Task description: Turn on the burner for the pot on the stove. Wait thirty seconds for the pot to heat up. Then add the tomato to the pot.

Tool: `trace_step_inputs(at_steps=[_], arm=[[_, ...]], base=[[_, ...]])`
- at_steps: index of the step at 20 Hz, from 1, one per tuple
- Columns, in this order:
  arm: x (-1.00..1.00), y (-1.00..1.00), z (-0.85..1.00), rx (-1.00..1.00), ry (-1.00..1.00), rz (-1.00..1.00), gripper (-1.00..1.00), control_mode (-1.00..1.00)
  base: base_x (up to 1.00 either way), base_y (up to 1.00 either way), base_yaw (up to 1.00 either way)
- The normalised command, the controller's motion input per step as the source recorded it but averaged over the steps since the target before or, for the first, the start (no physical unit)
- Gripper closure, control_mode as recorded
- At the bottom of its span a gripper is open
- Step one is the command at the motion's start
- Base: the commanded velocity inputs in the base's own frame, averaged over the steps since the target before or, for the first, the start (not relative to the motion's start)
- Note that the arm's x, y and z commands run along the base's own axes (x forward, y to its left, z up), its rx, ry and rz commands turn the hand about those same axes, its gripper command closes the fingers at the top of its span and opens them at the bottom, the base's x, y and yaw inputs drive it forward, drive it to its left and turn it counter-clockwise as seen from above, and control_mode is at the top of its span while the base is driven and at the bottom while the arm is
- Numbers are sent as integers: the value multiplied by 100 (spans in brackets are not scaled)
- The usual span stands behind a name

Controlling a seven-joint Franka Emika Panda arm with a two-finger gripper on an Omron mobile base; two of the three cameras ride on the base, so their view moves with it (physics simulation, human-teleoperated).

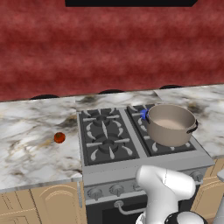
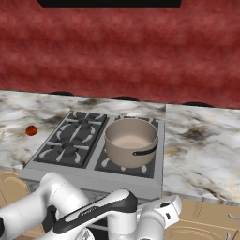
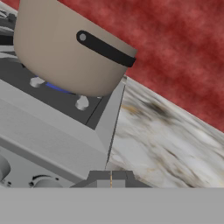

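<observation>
- The gripper (image 3: 111,178) sits low at the stove (image 1: 131,168) front, jaws closed tight with nothing between them; the light grey tips meet at the bottom of the hand view.
- Just past the fingers runs the knob row, with a knob (image 3: 43,183) partly in sight to one side of the tips. Being this close to the knobs suits turning the gas on, or having just done so.
- Above and beyond the fingers stands the pot (image 3: 65,48), on the front burner (image 3: 57,87) nearest the arm. A thin blue glow shows under its base, so I judge this burner is lit. The pot sits centred on the grate, presumably to catch the flame evenly.
- A second blue spot (image 1: 143,114) shows behind the pot in the left base view; I cannot tell which burner it belongs to.
- Far off to the side, across the other burners, the tomato (image 1: 59,138) lies on the marble counter (image 1: 30,148), well apart from the pot and untouched. It waits there for the last step.
</observation>
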Motion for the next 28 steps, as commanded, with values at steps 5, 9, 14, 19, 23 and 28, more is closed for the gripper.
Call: trace_step_inputs(at_steps=[5,9,14,19,23,28], arm=[[0,0,0,0,0,0,100,-100],[0,0,0,0,0,0,100,-100],[0,0,0,0,0,0,100,-100],[0,0,0,0,0,0,100,-100],[0,0,0,0,0,0,100,-100],[0,0,0,0,0,0,100,-100]], base=[[0,0,0],[0,0,0],[0,0,0],[0,0,0],[0,0,0],[0,0,0]])
